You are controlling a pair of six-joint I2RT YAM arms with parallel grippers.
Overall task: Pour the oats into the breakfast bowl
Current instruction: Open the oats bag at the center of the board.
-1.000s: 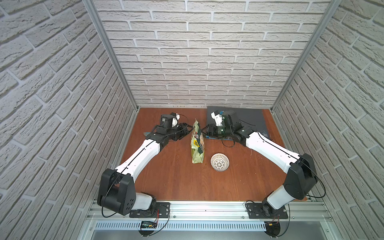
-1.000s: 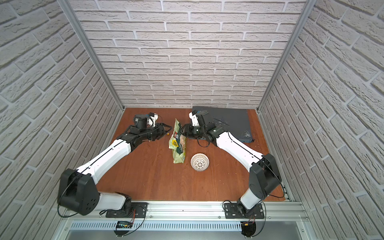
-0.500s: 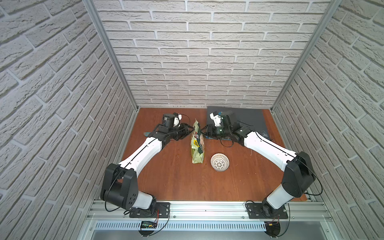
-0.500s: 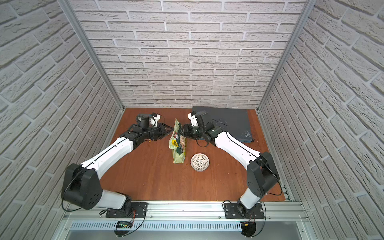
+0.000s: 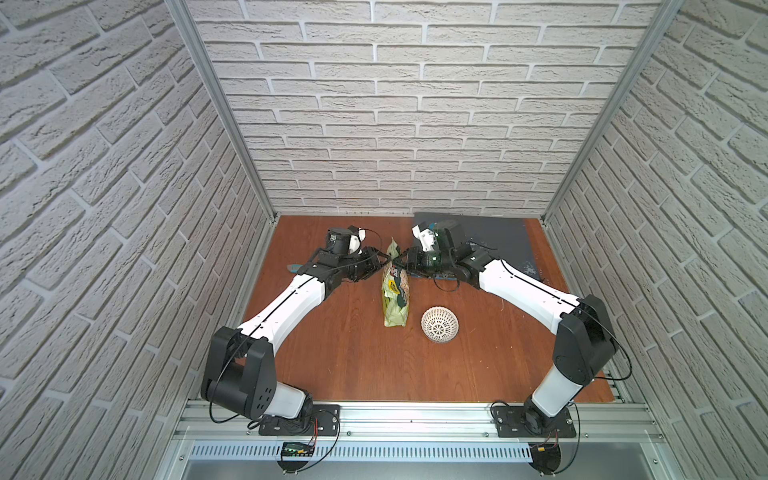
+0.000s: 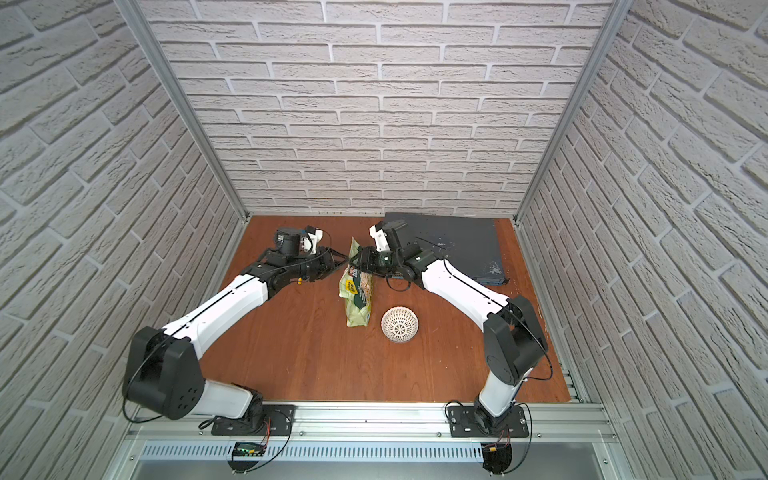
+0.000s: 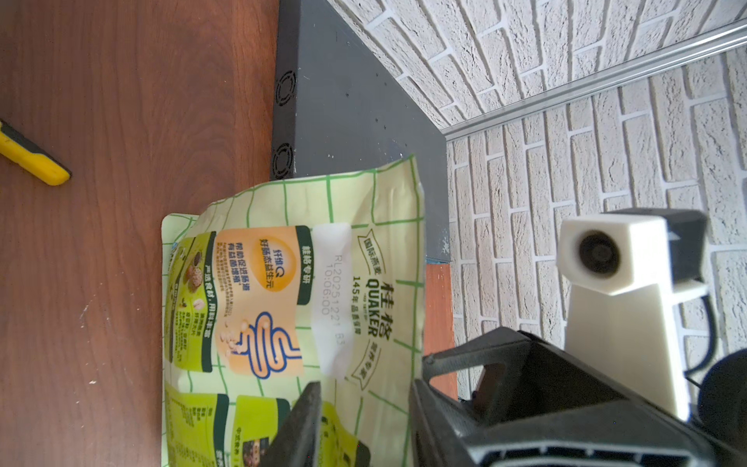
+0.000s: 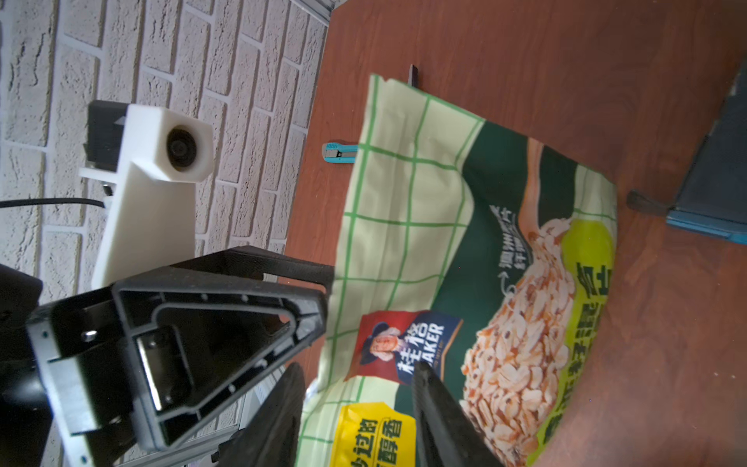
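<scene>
The green oat pouch (image 5: pixel 395 291) (image 6: pixel 357 293) stands upright mid-table; the oats themselves are hidden inside it. The white lattice breakfast bowl (image 5: pixel 439 325) (image 6: pixel 400 325) sits just to its right, nearer the front. My left gripper (image 5: pixel 385 263) (image 7: pixel 364 428) is at the pouch's upper left, open. One finger (image 7: pixel 299 424) lies over the pouch's back face (image 7: pixel 283 291) and the other is past its top edge. My right gripper (image 5: pixel 402 262) (image 8: pixel 359 420) faces it from the right, open, its fingers spanning the top of the printed front (image 8: pixel 465 242).
A flat dark grey box (image 5: pixel 490 239) lies at the back right, close behind my right arm. A yellow-and-black tool (image 7: pixel 36 157) and a small blue cutter (image 8: pixel 337 153) lie on the wooden table (image 5: pixel 353 365) left of the pouch. Brick walls close three sides.
Both grippers have edged in toward the pouch's top from either side. Pouch and bowl have not moved.
</scene>
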